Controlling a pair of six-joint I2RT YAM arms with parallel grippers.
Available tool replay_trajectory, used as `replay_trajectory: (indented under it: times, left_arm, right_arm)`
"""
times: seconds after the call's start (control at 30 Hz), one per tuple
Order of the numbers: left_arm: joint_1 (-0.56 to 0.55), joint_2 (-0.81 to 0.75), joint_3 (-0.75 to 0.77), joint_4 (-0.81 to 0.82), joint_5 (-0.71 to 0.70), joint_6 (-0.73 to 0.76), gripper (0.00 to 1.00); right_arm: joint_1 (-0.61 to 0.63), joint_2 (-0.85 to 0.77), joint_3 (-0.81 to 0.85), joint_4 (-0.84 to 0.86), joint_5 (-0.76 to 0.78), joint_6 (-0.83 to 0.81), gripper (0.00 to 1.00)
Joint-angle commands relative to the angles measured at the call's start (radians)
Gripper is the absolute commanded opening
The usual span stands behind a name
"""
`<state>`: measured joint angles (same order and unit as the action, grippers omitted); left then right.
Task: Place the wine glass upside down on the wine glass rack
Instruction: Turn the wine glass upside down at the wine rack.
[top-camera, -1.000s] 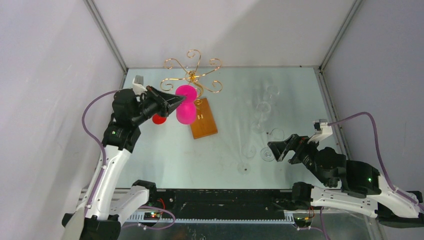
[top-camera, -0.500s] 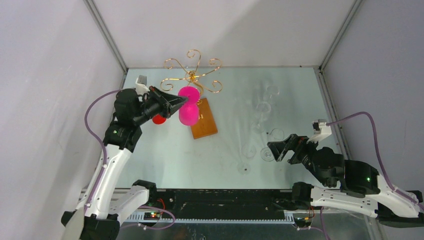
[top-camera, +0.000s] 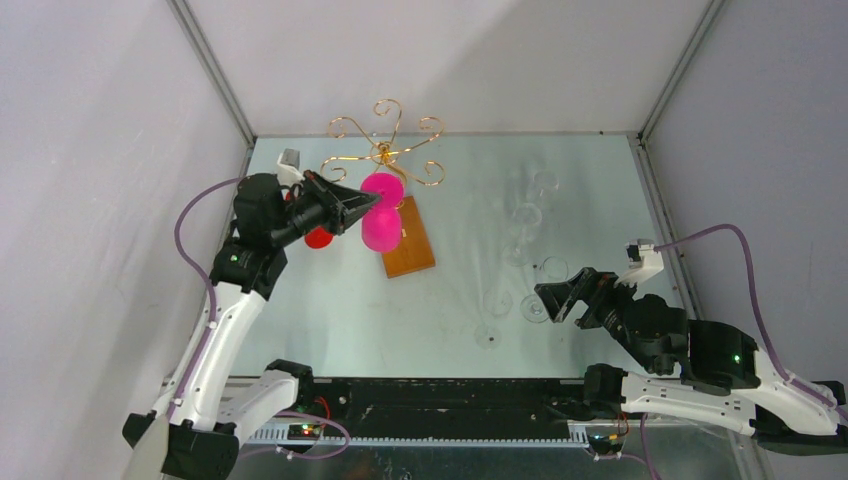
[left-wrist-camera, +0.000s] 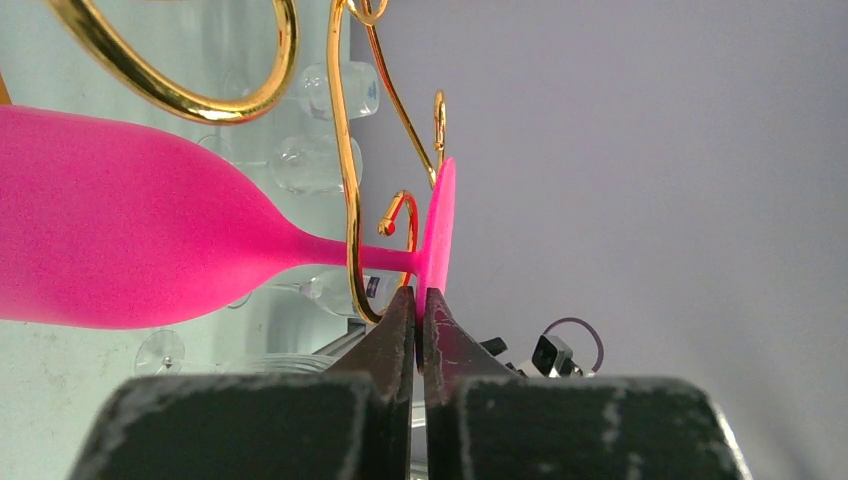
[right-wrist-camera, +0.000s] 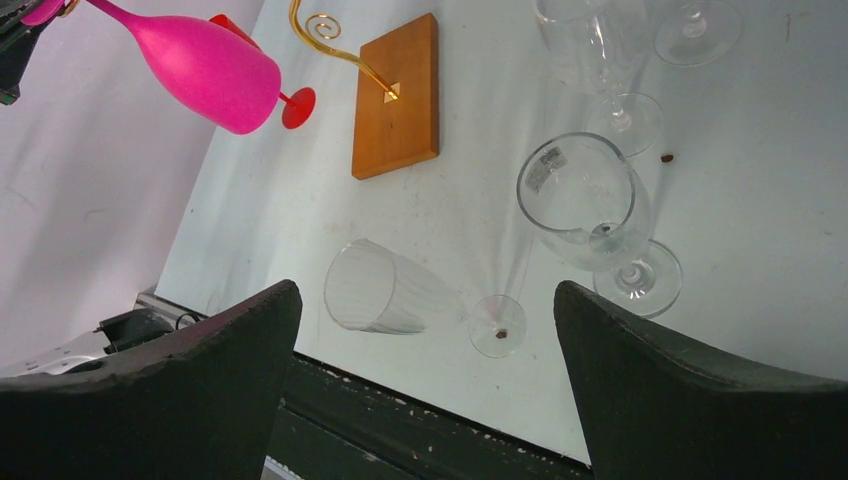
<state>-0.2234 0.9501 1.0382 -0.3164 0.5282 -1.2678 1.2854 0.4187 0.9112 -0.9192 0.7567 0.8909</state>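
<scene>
The pink wine glass (top-camera: 380, 230) hangs upside down, bowl low and foot high, at the gold wire wine glass rack (top-camera: 385, 150). My left gripper (top-camera: 372, 204) is shut on the rim of the glass's foot (left-wrist-camera: 437, 225). In the left wrist view the stem crosses one gold scroll arm (left-wrist-camera: 350, 200), and the bowl (left-wrist-camera: 130, 250) is to the left. The rack's wooden base (top-camera: 408, 240) lies under the glass. My right gripper (top-camera: 553, 295) stands wide open at the near right, holding nothing.
A red glass (top-camera: 318, 238) stands left of the rack, partly behind my left arm. Several clear glasses are on the right: two nearer ones upright (right-wrist-camera: 585, 200), others further back (top-camera: 527, 215). Grey walls close in the table.
My left gripper has carried the pink glass slightly to the right, closer in to the rack's arms. The right arm has not moved.
</scene>
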Motion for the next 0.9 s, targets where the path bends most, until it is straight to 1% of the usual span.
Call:
replay_trajectory:
  times: [0.0, 0.57, 0.7, 0.87]
  left_arm:
    - [-0.005, 0.009, 0.055, 0.045, 0.025, -0.014, 0.0]
    - [-0.005, 0.048, 0.068, 0.087, 0.027, -0.042, 0.01]
    - [-0.005, 0.042, 0.068, 0.071, 0.009, -0.021, 0.04]
    - [-0.005, 0.045, 0.068, 0.066, 0.015, -0.014, 0.14]
  right_arm:
    - [0.004, -0.002, -0.003, -0.017, 0.021, 0.046, 1.0]
    - [0.004, 0.018, -0.003, -0.011, 0.012, 0.045, 1.0]
    - [0.005, 0.015, -0.003, -0.02, 0.007, 0.054, 1.0]
    - [0.005, 0.011, -0.003, -0.033, 0.014, 0.062, 1.0]
